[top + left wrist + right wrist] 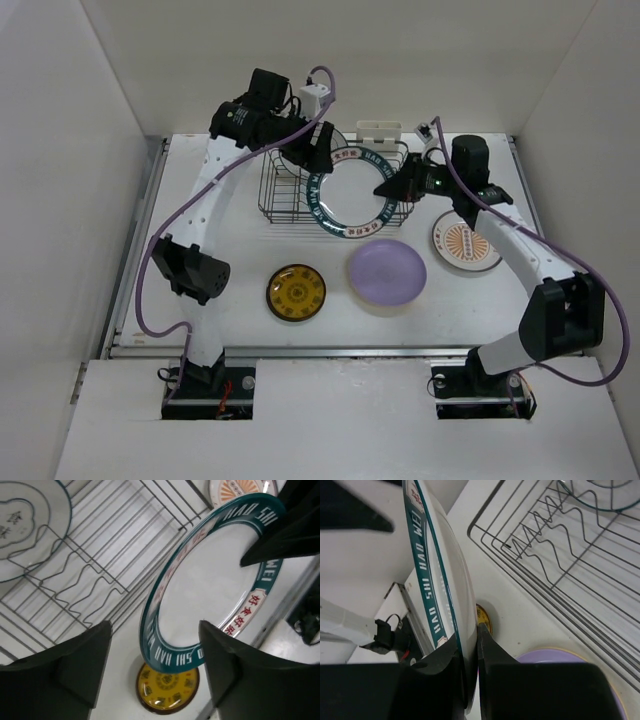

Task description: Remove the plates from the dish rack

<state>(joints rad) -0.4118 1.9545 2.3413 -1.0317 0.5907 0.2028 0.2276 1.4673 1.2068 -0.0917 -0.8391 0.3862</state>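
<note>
Right gripper (393, 188) pinching the teal-rimmed white plate (352, 195) over the 3 o'clock end of the dish rack (280, 192).

Plate is tilted on edge, its rim nipped between the right fingers (492, 660) at its 3 o'clock side. Left gripper (155, 630) is spread wide at the plate's 11 o'clock, holding nothing. White-grey dark-rimmed plate (25, 525) sits in the rack. On the table (450, 312), from the held plate: lavender plate (387, 272) at 6 o'clock, gold-centred plate (296, 292) at 7 o'clock, orange-patterned plate (466, 243) at 4 o'clock.
</note>
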